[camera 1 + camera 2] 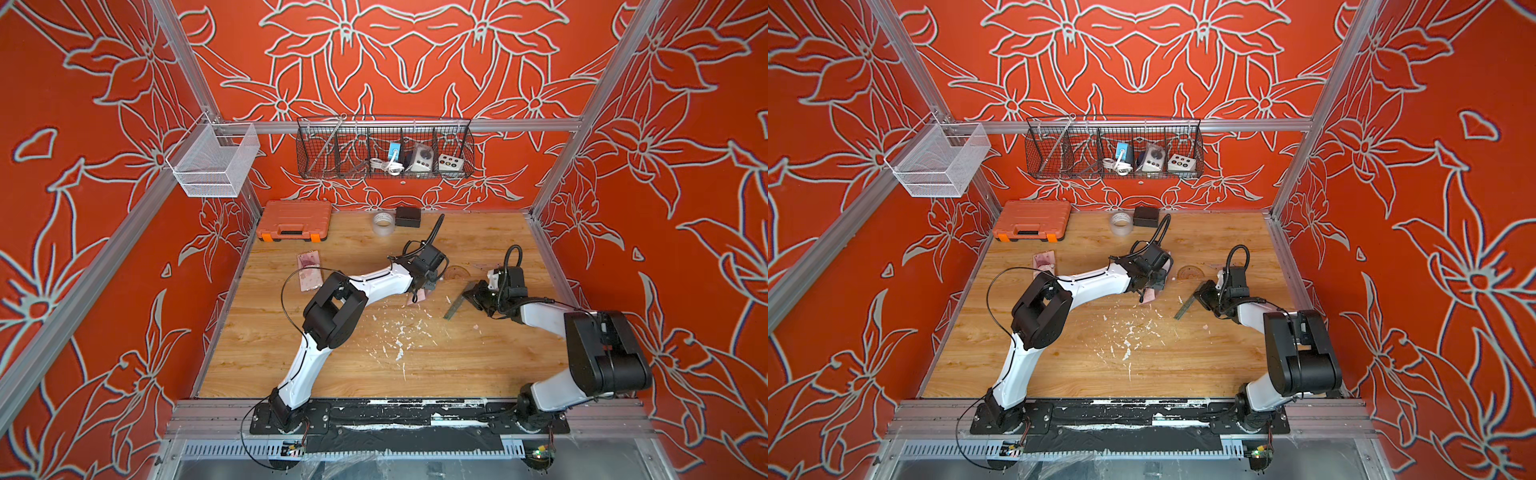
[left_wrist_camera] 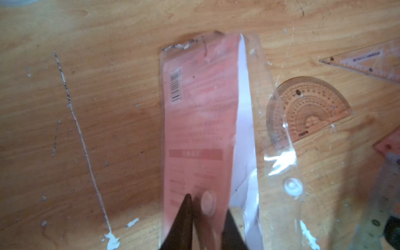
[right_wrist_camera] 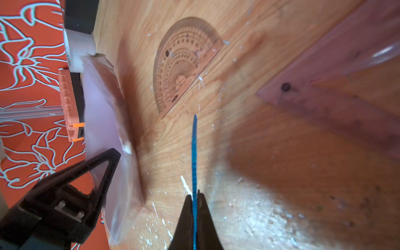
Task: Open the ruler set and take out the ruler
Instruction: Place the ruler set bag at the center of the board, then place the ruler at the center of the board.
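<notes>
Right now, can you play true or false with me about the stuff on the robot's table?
1. The right hand is shut on the thin blue ruler. True.
2. The half-round see-through protractor is inside the pink card packet in clear plastic. False: it lies bare on the wooden table, beside the packet.
3. The orange plastic tool case is open. False: its lid is closed, at the back of the table.
4. The see-through tape roll sits next to a small black box. True.
</notes>
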`<state>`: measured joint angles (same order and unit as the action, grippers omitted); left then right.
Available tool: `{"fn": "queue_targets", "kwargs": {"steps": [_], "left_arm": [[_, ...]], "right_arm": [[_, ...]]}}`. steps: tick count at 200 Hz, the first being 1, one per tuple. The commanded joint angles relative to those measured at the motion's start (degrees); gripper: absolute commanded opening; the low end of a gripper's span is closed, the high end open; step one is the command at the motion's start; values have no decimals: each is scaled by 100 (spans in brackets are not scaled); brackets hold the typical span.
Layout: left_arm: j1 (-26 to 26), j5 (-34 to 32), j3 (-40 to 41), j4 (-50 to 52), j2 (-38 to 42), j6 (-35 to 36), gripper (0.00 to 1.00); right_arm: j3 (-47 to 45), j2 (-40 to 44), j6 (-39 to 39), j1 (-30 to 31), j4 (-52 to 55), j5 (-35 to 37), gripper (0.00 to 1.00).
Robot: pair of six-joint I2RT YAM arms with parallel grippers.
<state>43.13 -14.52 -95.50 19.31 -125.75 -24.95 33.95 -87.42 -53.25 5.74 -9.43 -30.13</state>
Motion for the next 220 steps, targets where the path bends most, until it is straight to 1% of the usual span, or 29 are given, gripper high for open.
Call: {"fn": "queue_targets", "kwargs": {"steps": [1,40,57,62,73,103,114,121,150,173,188,196,204,220], "left_arm": [[28,-181,38,125,-1,-201,26],[15,-193,22,-20,204,-364,26],[2,31,50,-191,349,-461,28],[1,117,54,-241,396,-483,29],[1,329,88,-372,544,-484,36],[-43,633,445,-689,1196,-475,37],[-108,678,637,-735,1459,-447,46],[-169,704,761,-729,1616,-442,48],[-605,1123,1612,-854,2087,-607,46],[-710,916,2276,-878,2263,-440,43],[-714,874,2534,-768,2284,-321,41],[-710,848,2624,-677,2295,-314,41],[-710,842,2724,-631,2318,-304,40],[-711,872,2970,-733,2371,-312,40]], "right_arm": [[130,-141,-96,-29,-161,-72,0],[182,-245,-115,-40,-191,-7,0],[262,-291,-84,-40,-144,20,0],[299,-308,-79,-41,-109,23,0],[335,-320,-119,-38,-110,63,0],[438,-362,-161,-43,-38,124,0],[475,-386,-143,-38,24,152,0],[517,-416,-118,-38,98,169,0],[560,-555,-188,-46,92,226,0],[669,-735,-289,-46,-34,61,0],[861,-861,-219,-49,232,28,0],[885,-886,-188,-49,287,68,4],[890,-892,-185,-47,288,107,10],[923,-845,-174,-46,394,143,27]]}}
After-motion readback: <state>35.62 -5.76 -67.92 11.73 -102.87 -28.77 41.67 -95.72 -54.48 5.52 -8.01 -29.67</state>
